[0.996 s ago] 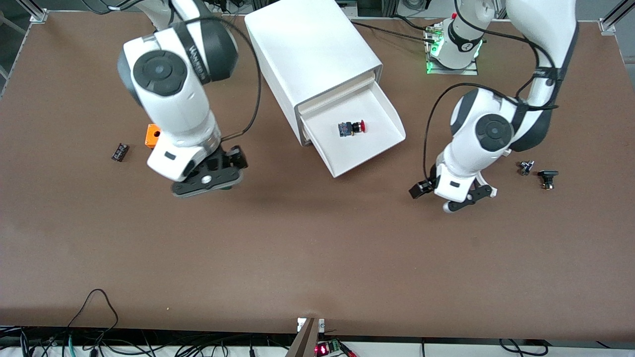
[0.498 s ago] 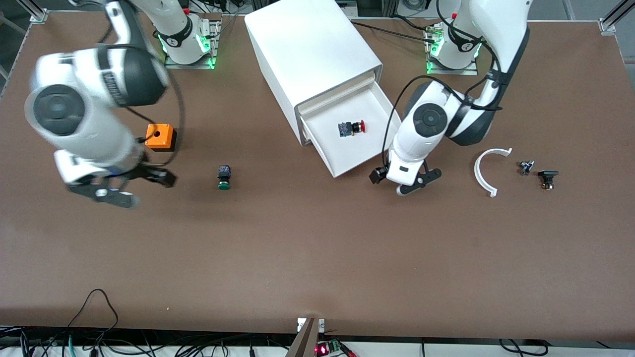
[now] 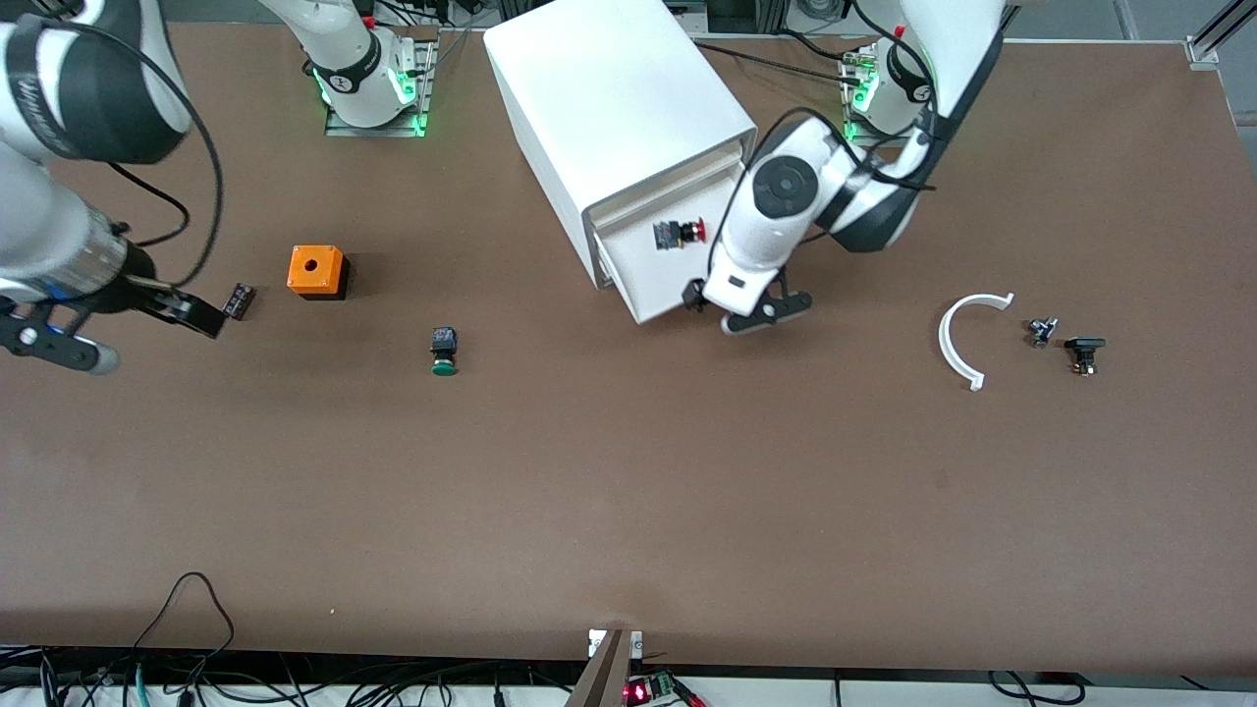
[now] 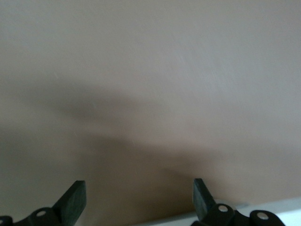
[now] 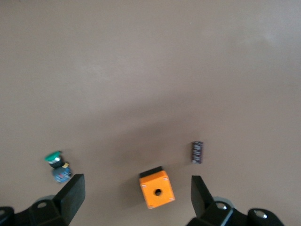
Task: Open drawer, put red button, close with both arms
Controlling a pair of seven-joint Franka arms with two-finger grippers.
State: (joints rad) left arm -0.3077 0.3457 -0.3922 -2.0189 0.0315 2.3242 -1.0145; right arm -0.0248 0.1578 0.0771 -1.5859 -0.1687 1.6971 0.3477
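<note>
While the left gripper (image 3: 751, 312), black fingers spread, sits against the plain front of the smooth white plastic drawer (image 3: 640, 265), the round-capped red button (image 3: 680, 233) lies inside it, just above. Fingers spread too, the right gripper (image 3: 108, 329) hangs over brown tabletop near the orange box (image 3: 316, 271).

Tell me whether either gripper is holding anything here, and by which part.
Nothing is held. The left gripper is open at the white plastic drawer's front; the right gripper is open, empty.
</note>
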